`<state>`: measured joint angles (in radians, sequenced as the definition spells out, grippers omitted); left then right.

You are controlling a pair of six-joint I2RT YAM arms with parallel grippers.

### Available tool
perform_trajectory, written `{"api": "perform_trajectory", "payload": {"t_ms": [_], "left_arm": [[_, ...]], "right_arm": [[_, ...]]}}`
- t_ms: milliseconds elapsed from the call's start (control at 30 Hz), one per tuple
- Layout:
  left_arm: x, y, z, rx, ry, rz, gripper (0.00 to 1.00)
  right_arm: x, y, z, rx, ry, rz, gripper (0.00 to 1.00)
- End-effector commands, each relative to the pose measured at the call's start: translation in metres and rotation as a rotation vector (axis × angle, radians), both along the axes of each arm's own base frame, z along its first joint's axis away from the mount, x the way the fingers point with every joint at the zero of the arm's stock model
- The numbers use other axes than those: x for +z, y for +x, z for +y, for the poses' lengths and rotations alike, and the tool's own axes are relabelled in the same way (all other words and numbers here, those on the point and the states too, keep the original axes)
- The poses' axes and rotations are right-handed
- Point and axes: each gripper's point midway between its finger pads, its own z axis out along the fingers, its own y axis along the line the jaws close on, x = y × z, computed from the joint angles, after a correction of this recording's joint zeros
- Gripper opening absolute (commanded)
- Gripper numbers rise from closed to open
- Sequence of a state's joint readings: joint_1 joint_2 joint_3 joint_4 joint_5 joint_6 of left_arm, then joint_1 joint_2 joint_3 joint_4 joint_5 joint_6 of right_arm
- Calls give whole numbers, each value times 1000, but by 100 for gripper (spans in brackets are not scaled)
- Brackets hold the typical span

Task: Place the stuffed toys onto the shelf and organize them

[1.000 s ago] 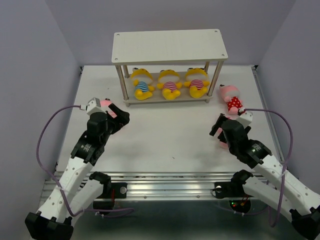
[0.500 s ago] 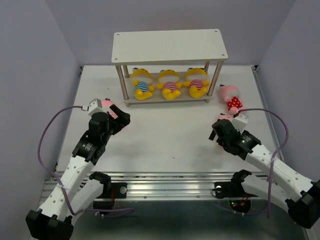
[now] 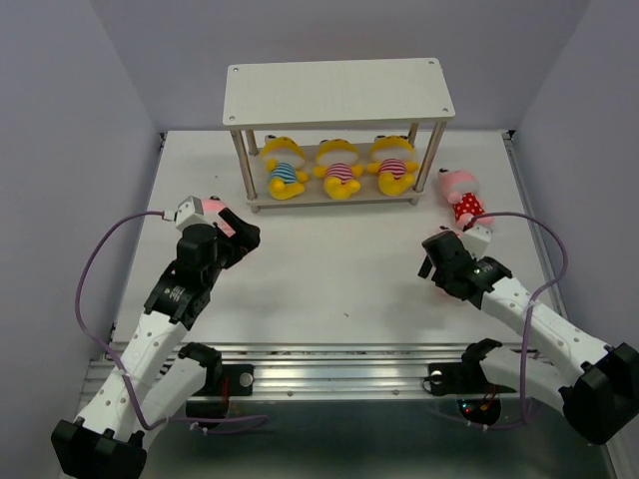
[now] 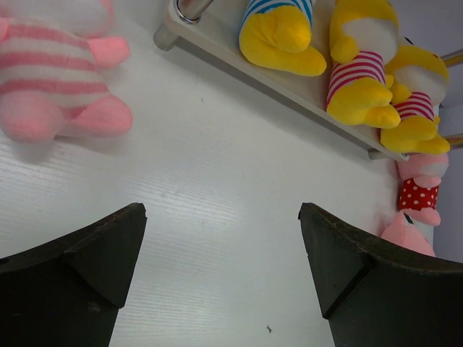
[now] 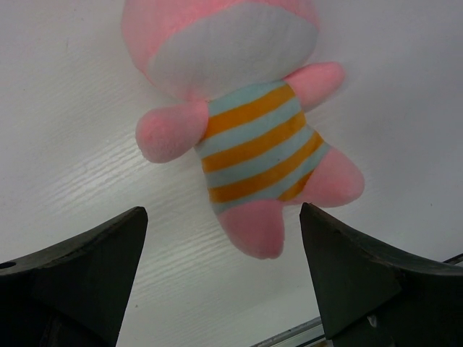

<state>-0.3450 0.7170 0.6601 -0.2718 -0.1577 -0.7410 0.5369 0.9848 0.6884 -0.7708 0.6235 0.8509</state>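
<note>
- Stuffed toys first: three yellow plush dolls in blue and pink striped outfits (image 3: 339, 170) sit in a row on the lower board of the small two-tier off-white shelf with thin metal legs (image 3: 337, 95). Its top board is bare.
- Three pink ones are down on the white table (image 3: 339, 269). The pink plush doll in the red polka-dot outfit (image 3: 462, 197) lies just beside the shelf's right legs.
- Over on the left, the pink plush doll in pink-and-white stripes (image 4: 54, 79) lies near the shelf's left front leg. The left jaws are spread wide and empty, aimed at bare table beside it, not around it.
- On the right, the right arm (image 3: 519, 304) is down low. The right jaws gape wide, holding nothing, over the pink plush doll in orange and pale-blue stripes (image 5: 249, 144). Its feet show in the gap between them, but I can't tell if anything touches.
- My read: the yellow row is done, and picking up this orange-striped doll is the step in hand.
- Next, I'd say those jaws need to drop around the torso rather than a limb and close. Then they must lift high enough to clear the top board's edge.
</note>
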Motion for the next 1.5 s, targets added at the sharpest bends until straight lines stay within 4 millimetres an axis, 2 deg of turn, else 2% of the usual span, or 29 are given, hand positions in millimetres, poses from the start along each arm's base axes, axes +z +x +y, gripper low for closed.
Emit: {"api": "perform_trajectory", "payload": {"t_ms": [0, 200, 267, 367, 500, 567, 600, 733, 767, 800, 1100, 1233, 1267, 1333, 1400, 1433, 1467], "left_arm": [[5, 2, 1, 0, 2, -39, 99], [5, 2, 1, 2, 2, -39, 99], [5, 2, 2, 3, 3, -38, 99], [7, 1, 2, 3, 2, -44, 99], [8, 1, 2, 3, 0, -48, 99], [7, 0, 2, 3, 1, -47, 99], [7, 0, 2, 1, 0, -46, 99], [8, 0, 2, 2, 1, -48, 99], [8, 0, 2, 3, 0, -49, 99], [10, 0, 2, 4, -1, -52, 99], [8, 1, 4, 13, -1, -52, 99], [10, 1, 4, 11, 1, -58, 99], [10, 1, 4, 11, 0, -59, 99], [10, 1, 4, 15, -1, -61, 99], [11, 1, 4, 14, 0, -63, 99], [11, 2, 4, 14, 0, -63, 99], [11, 2, 4, 16, 0, -63, 99]], "right_arm": [[-4, 7, 3, 0, 16, -7, 91], [-12, 4, -3, -29, 9, 15, 88], [-16, 3, -6, -40, 4, 29, 78], [-21, 2, -10, -60, -3, 38, 69], [-27, 1, -11, -66, -3, 56, 62], [-30, 0, -10, -64, -2, 63, 48], [-33, -1, -10, -62, -2, 75, 36], [-37, -2, -8, -45, 0, 94, 14], [-34, -1, -6, -40, 5, 89, 3], [-31, 0, -5, -26, 6, 83, 1], [45, 14, 13, 133, 85, -87, 1], [87, 21, 33, 261, 152, -178, 1], [108, 24, 37, 300, 160, -240, 1], [132, 26, 45, 350, 194, -297, 1], [182, 30, 53, 405, 226, -420, 1], [182, 29, 54, 418, 222, -420, 1], [194, 30, 57, 437, 230, -449, 1]]}}
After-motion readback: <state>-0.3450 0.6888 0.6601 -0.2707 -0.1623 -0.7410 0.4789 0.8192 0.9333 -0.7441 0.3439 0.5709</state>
